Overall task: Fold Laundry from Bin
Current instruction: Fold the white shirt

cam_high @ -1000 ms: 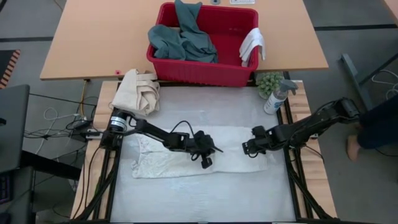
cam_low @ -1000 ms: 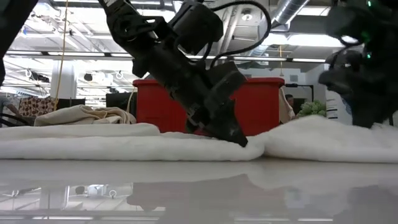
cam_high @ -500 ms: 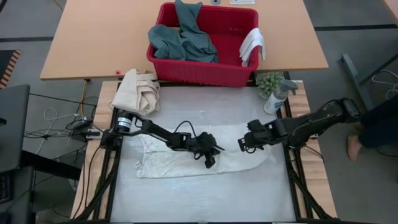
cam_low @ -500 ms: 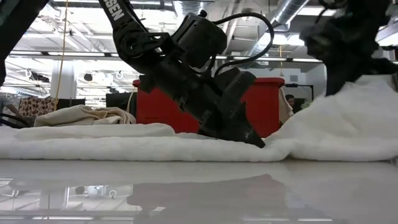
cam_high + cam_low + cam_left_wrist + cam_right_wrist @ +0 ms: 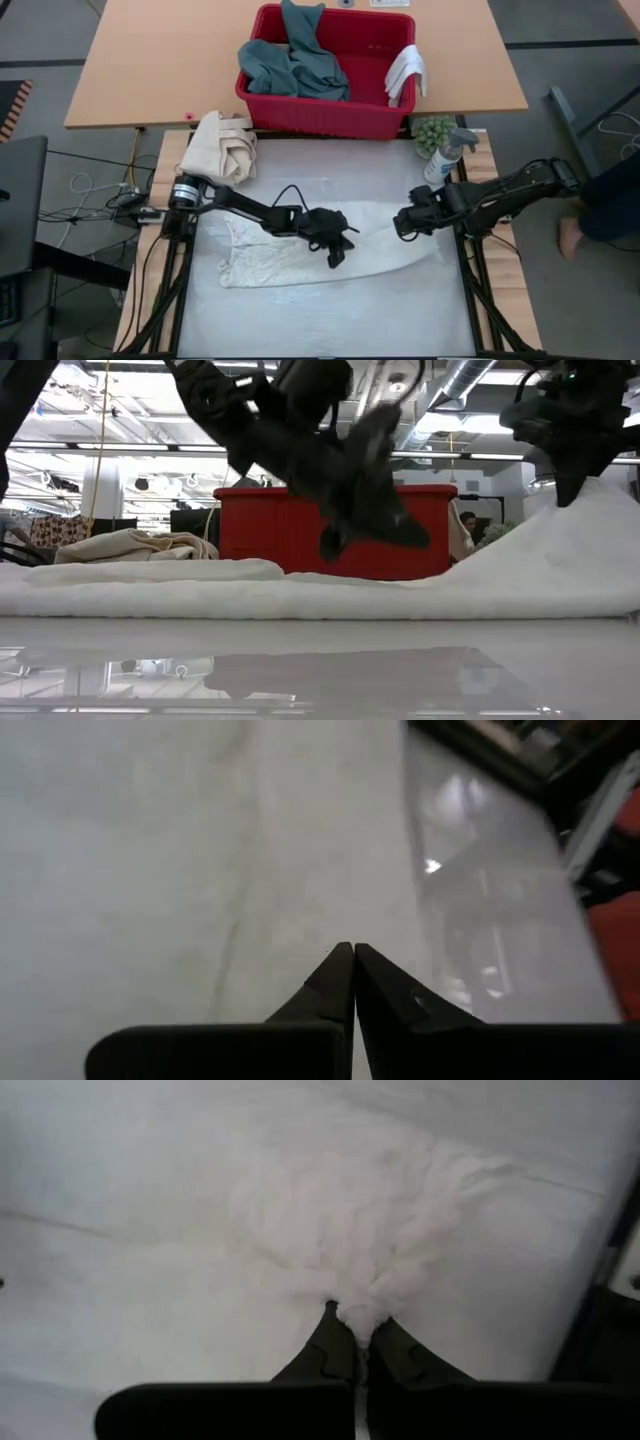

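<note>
Now R tool (image 5: 360,1342) pinching lifted towel (image 5: 300,258) edge.

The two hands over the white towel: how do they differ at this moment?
The right hand is shut on a pinch of the white towel and holds that end raised off the table. The left hand is shut too, but empty; it hangs above the towel's middle, clear of the cloth. Both are dark, two-fingered and closed.

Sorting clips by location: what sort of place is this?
Probably a robotics lab or workshop: exposed ceiling ducts, loose floor cables, and a red bin of laundry on a bench.
</note>
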